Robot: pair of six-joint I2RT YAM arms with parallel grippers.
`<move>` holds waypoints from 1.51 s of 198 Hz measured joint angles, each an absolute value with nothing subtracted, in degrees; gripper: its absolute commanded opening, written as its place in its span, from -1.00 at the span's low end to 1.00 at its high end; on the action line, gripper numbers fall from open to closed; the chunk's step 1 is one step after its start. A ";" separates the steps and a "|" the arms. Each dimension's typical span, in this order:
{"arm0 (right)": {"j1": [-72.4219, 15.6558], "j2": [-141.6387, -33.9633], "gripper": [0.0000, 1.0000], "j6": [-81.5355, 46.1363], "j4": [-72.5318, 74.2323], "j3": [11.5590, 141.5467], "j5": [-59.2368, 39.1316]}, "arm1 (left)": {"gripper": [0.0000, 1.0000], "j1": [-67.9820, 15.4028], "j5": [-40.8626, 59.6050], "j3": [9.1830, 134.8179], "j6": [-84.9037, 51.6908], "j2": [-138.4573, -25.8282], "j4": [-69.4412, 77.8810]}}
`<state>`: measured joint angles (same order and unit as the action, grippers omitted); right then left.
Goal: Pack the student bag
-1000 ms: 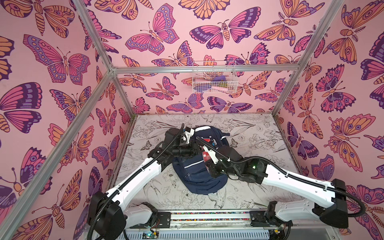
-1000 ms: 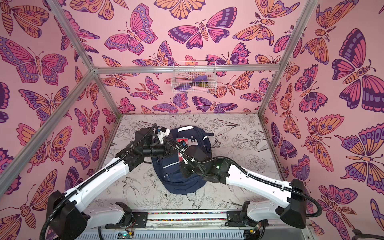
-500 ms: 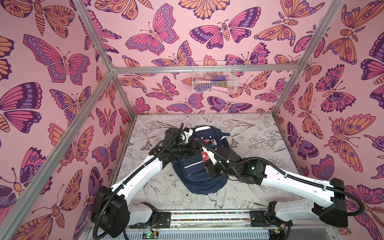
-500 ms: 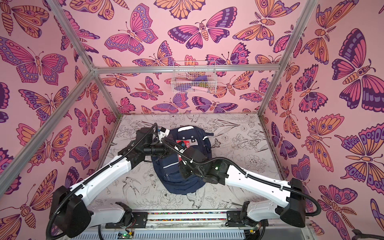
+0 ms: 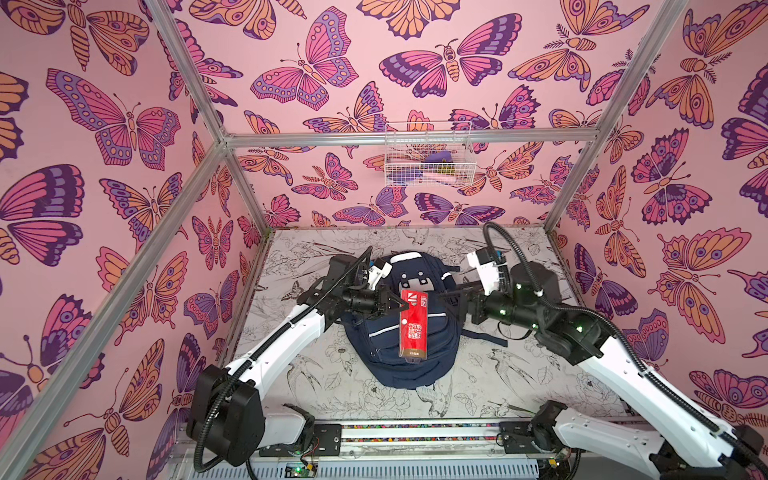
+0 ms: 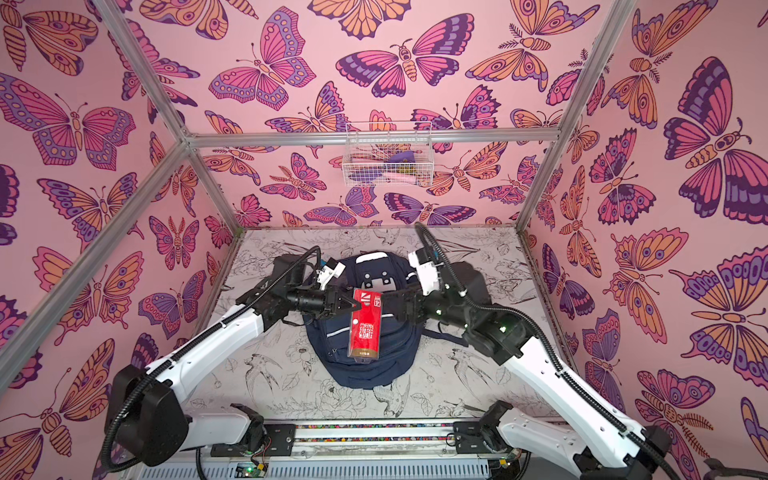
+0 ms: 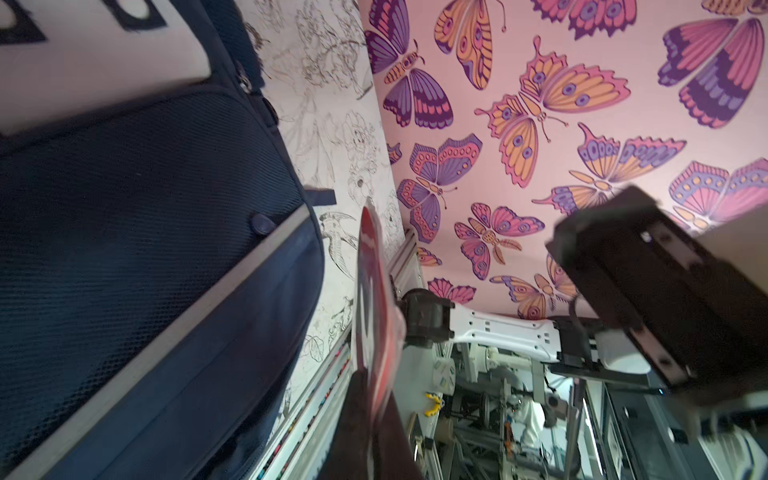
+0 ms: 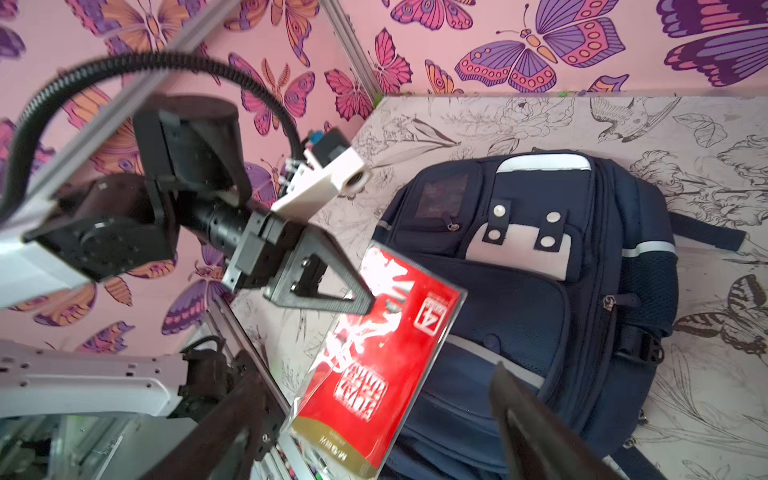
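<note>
Navy blue fabric backpack with white stripes (image 5: pixel 374 353) lies flat mid-bench (image 5: pixel 311 374). Above its front pocket hangs a flat red plastic packet (image 5: pixel 412 328), top corner pinched by left gripper (image 5: pixel 403 306). Over backpack's right edge: right gripper (image 5: pixel 451 305), jaws wide, clear of packet.

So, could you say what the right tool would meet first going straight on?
The right tool would likely meet the red packet held by the left tool; depth is unclear.
</note>
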<state>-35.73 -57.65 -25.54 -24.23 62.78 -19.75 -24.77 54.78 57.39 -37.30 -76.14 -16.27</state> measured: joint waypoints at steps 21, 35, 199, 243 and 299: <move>-30.52 -60.25 0.54 -26.00 -22.00 59.81 -31.92 | -1.00 -25.04 58.57 57.25 -35.66 -74.43 -16.38; -29.28 -63.29 0.45 -26.33 -21.58 58.52 -36.97 | -1.00 -25.30 60.45 57.17 -34.87 -72.62 -16.32; -28.16 -68.45 -1.00 -31.68 -8.14 54.61 -58.94 | -0.29 -26.61 63.26 57.28 -32.45 -72.31 -15.14; -25.43 -66.46 -1.00 -31.38 -11.53 54.46 -50.50 | 0.23 -26.70 44.56 63.37 -28.08 -74.50 -24.47; -20.43 -54.98 -1.00 -36.14 -23.03 54.02 -21.76 | 0.37 -39.70 7.14 71.90 -14.85 -78.13 -36.73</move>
<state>-20.43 -54.98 -36.14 -23.03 54.02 -21.76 -39.70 7.14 71.90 -14.85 -78.13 -36.73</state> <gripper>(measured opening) 0.107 0.665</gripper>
